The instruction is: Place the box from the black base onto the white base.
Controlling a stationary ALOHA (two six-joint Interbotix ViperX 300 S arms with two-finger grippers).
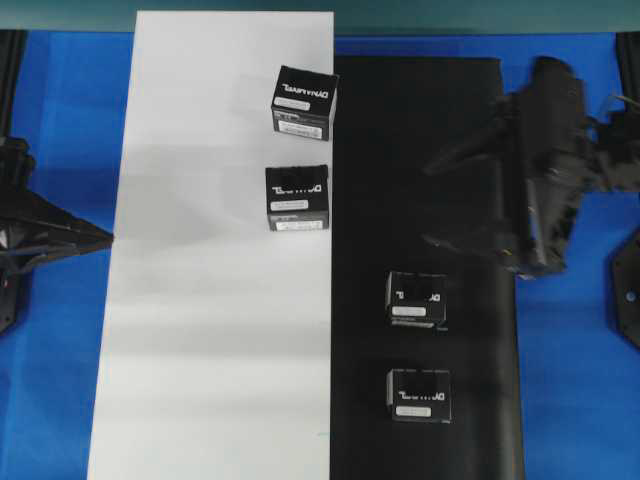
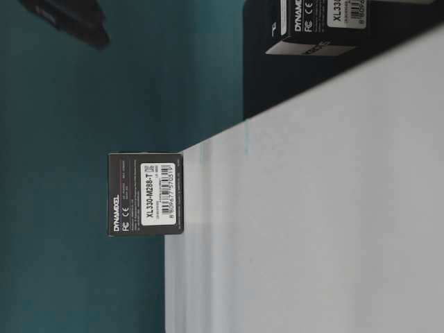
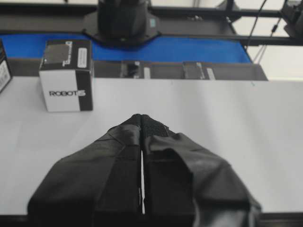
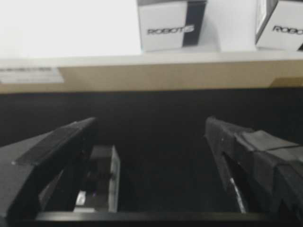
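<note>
**Black cartons: two across, two to go**

Black on black makes the remaining work hard to spot, but the overhead view is clear enough. Two small black cube-shaped cartons with white lettering sit on the long plain white rectangular panel [image 1: 200, 250], the white base: one carton [image 1: 304, 101] near its far right edge, and a second [image 1: 297, 197] just below it in the picture, also hard against that edge. Two more identical cartons rest on the long matte black rectangular panel [image 1: 400, 150], the black base: the nearer box [image 1: 416, 299] lies closest to the right arm, with the last carton [image 1: 419, 394] further down. So the job looks roughly half done.

The right end effector [image 1: 450, 200] is over the black base above the nearer box in the picture, with its jaws spread wide and nothing between them; the right wrist view shows the dark panel through the gap. It appears to be drawing back to the right, away from the boxes. The left end effector [image 3: 142, 118] has its fingers pressed together, empty, parked at the white base's left edge.

Around the panels lies only the blue tabletop [image 1: 70, 120]. Nothing blocks the path, though the two delivered cartons crowd the seam, so free space on the white base lies lower down or further left.
</note>
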